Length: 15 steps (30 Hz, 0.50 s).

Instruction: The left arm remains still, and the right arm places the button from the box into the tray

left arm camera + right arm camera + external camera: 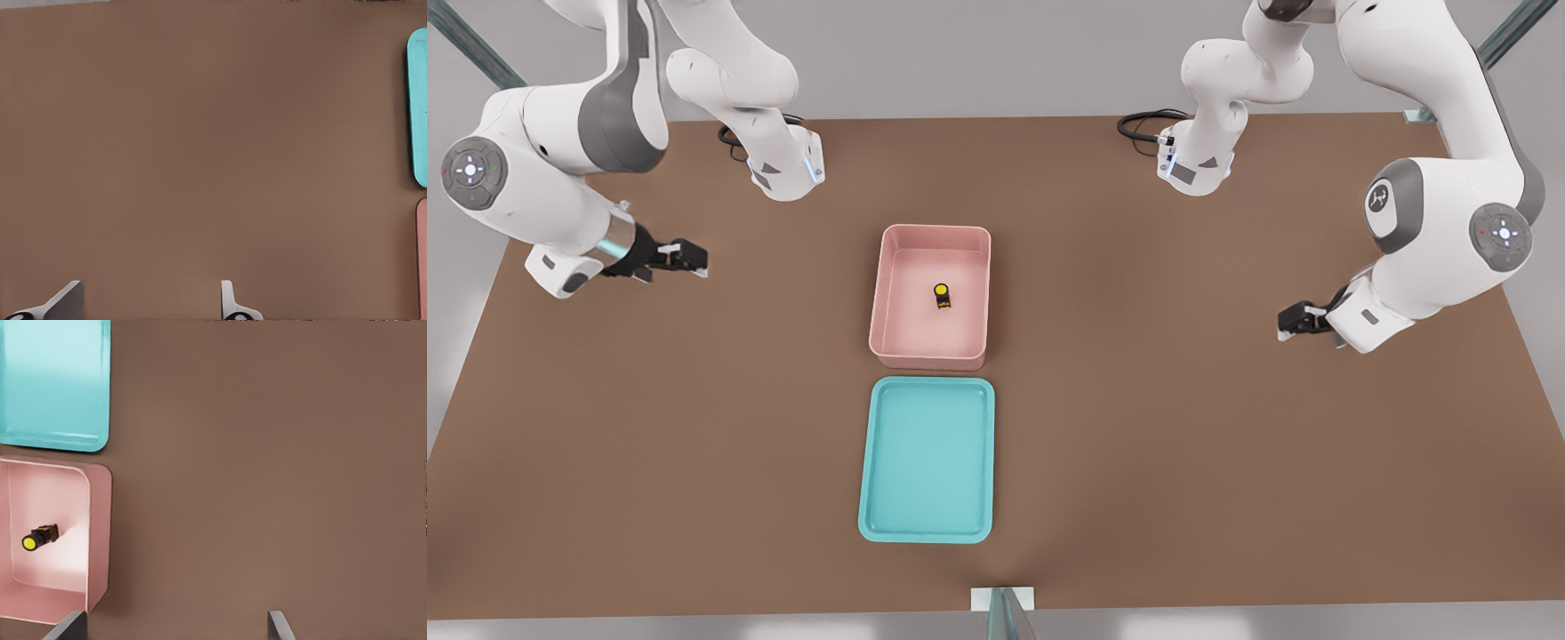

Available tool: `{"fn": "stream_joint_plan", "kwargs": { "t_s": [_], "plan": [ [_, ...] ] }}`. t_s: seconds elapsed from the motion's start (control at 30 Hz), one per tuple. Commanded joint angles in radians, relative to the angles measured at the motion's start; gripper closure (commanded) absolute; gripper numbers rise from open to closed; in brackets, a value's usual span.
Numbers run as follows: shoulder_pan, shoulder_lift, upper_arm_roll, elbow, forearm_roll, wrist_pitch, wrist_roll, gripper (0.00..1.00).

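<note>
Hovering seemingly open, the pincer point(685, 258) sits well apart from the boxed button point(942, 295).

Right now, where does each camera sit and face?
Front view: high, opposite the arm bases, looking down; both arms, end effector at its left.
Right wrist view: looks down beside the box; open fingertips show.
Left wrist view: looks down on table; parked fingertips.
All share box and tray; only left wrist misses the button.
</note>
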Motion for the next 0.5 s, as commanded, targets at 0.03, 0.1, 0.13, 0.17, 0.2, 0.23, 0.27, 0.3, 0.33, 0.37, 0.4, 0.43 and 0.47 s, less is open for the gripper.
{"fn": "stream_joint_plan", "kwargs": {
  "t_s": [0.03,0.1,0.13,0.17,0.2,0.23,0.27,0.3,0.33,0.37,0.4,0.43,0.47],
  "plan": [
    [0.005,0.000,-0.001,0.002,0.006,0.036,-0.008,0.00],
    [0.097,0.001,0.024,0.022,0.015,0.036,0.024,0.00],
    [0.183,0.001,0.024,0.037,0.012,0.036,0.153,0.00],
    [0.269,0.030,0.024,0.065,0.012,0.035,0.241,0.00],
    [0.338,0.055,0.023,0.097,0.009,0.030,0.300,0.00],
    [0.401,0.070,0.023,0.099,0.013,0.033,0.369,0.00],
    [0.453,0.082,0.023,0.100,0.012,0.035,0.445,0.00],
    [0.484,0.089,0.024,0.110,0.023,0.038,0.486,0.00],
    [0.522,0.109,0.024,0.111,0.041,0.070,0.491,0.00],
    [0.576,0.108,0.027,0.108,0.041,0.102,0.578,0.00],
    [0.648,0.125,0.030,0.110,0.033,0.102,0.662,0.00],
    [0.731,0.148,0.035,0.108,0.038,0.117,0.764,0.00],
    [0.766,0.167,0.036,0.079,0.033,0.182,0.776,0.00]
  ]
}}
